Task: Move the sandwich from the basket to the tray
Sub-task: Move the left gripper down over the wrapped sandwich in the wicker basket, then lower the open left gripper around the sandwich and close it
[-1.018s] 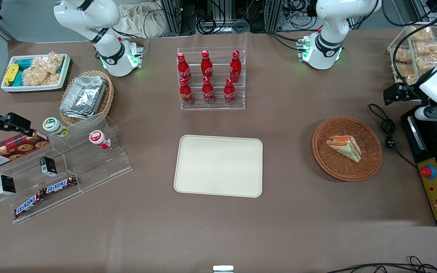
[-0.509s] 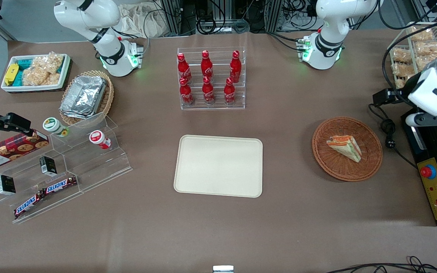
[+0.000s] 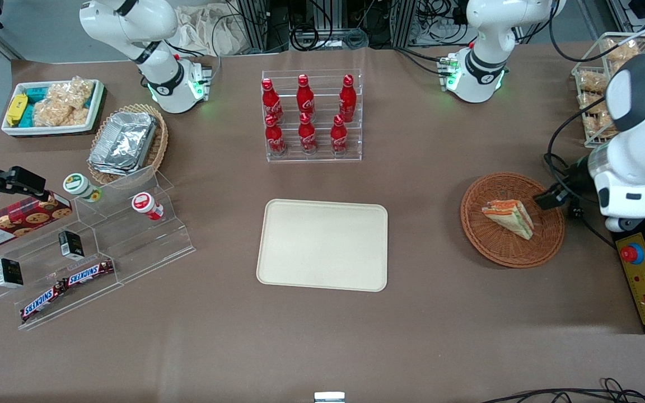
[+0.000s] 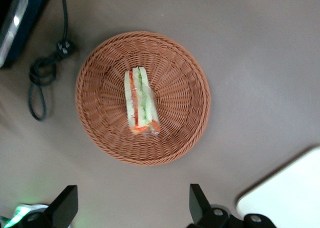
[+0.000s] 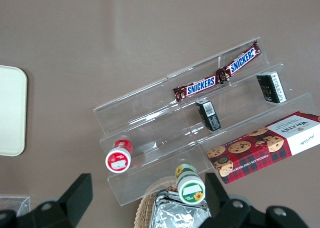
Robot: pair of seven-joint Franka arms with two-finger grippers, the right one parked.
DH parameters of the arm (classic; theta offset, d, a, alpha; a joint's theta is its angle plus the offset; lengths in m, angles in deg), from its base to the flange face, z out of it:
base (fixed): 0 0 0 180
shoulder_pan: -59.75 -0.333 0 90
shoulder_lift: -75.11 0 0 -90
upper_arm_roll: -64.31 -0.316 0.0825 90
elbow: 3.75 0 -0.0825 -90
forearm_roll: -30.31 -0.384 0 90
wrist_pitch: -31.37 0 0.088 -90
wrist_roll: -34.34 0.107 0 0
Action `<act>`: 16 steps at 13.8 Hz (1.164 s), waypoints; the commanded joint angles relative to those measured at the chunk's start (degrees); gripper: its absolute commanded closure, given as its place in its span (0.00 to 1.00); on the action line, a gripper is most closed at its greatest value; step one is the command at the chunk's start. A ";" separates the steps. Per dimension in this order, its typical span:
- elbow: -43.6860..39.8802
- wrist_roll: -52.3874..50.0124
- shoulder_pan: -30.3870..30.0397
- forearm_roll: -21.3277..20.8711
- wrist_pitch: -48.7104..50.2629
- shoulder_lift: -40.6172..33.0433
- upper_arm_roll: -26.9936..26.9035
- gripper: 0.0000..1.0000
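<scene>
One sandwich [image 3: 508, 218] lay in the middle of the basket [image 3: 546, 242], clear of the woven rim all round. Basket sat on the table [image 3: 440, 336] toward the working arm's end, well apart from the tray [image 3: 322, 244] at table centre; bare brown table lay between them. Gripper [image 4: 131, 208] hung above the basket's edge, well above the sandwich and not touching it, jaws wide apart. A black cable [image 3: 571, 187] coiled close beside the basket rim.
</scene>
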 commanded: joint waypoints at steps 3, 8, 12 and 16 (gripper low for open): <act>2.50 -25.56 -0.14 -1.17 -10.68 6.55 0.10 0.00; 8.73 -37.57 -0.23 -7.23 -23.52 11.93 0.10 0.00; 15.59 -37.57 -0.23 -7.41 -25.65 10.62 0.10 0.00; 15.78 -37.57 -0.23 -7.41 -25.21 9.83 0.01 0.00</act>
